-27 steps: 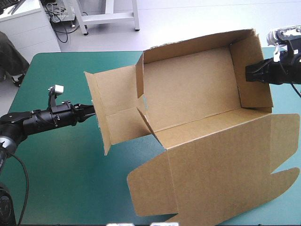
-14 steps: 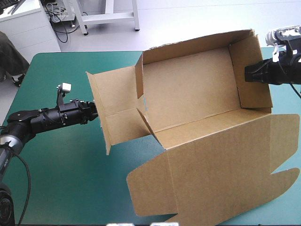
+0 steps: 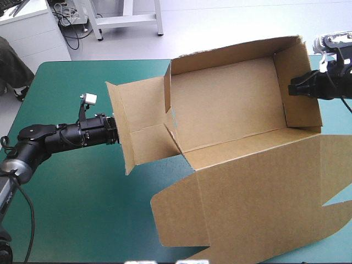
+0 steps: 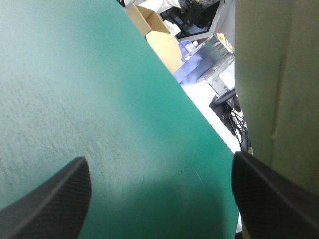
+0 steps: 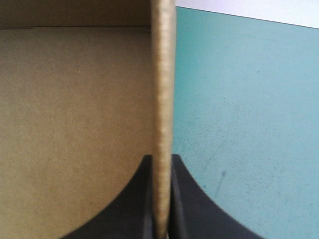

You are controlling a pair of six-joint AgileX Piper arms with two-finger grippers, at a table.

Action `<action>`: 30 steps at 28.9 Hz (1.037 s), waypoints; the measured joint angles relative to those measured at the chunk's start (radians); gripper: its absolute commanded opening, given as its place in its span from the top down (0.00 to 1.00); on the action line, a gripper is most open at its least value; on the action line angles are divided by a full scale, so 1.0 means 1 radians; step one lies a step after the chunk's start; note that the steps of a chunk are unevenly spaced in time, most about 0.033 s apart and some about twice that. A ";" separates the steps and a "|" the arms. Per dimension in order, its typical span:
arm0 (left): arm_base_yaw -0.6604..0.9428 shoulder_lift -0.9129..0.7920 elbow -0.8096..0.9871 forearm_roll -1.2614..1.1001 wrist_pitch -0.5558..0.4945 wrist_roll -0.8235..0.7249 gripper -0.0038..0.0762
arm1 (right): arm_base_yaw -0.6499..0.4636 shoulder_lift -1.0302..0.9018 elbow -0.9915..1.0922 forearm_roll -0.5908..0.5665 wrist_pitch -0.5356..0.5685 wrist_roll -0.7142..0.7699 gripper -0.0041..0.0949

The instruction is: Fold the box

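The brown box (image 3: 231, 104) stands as an open tray with its walls raised and its lid (image 3: 258, 203) lying flat toward the near right. Its left end flap (image 3: 137, 121) leans outward. My left gripper (image 3: 113, 135) is at that flap's outer face. In the left wrist view it (image 4: 159, 159) is open, with teal-green cover between the fingers and the flap (image 4: 279, 74) beside one finger. My right gripper (image 3: 291, 88) is shut on the box's right end wall. That wall's edge (image 5: 163, 99) runs between the fingers of this gripper (image 5: 162, 159).
Teal-green cover (image 3: 71, 198) shows left of the box and along the near left. The lid reaches the table's near and right edges. Brown cartons (image 4: 154, 30) sit beyond the table's edge in the left wrist view.
My left gripper has moved right up to the left flap and gone from shut to open. The box has shifted slightly to the right. The right gripper holds as before.
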 measured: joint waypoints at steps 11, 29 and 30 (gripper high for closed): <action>-0.041 -0.105 -0.130 -0.008 0.015 -0.075 0.25 | 0.009 0.000 0.000 -0.008 -0.035 0.014 0.98; -0.081 -0.108 -0.175 -0.003 0.026 -0.104 0.25 | 0.345 0.000 0.003 -0.333 -0.252 0.277 0.98; -0.081 -0.108 -0.175 -0.003 0.026 -0.104 0.25 | 0.381 0.000 0.005 -0.372 -0.271 0.313 0.98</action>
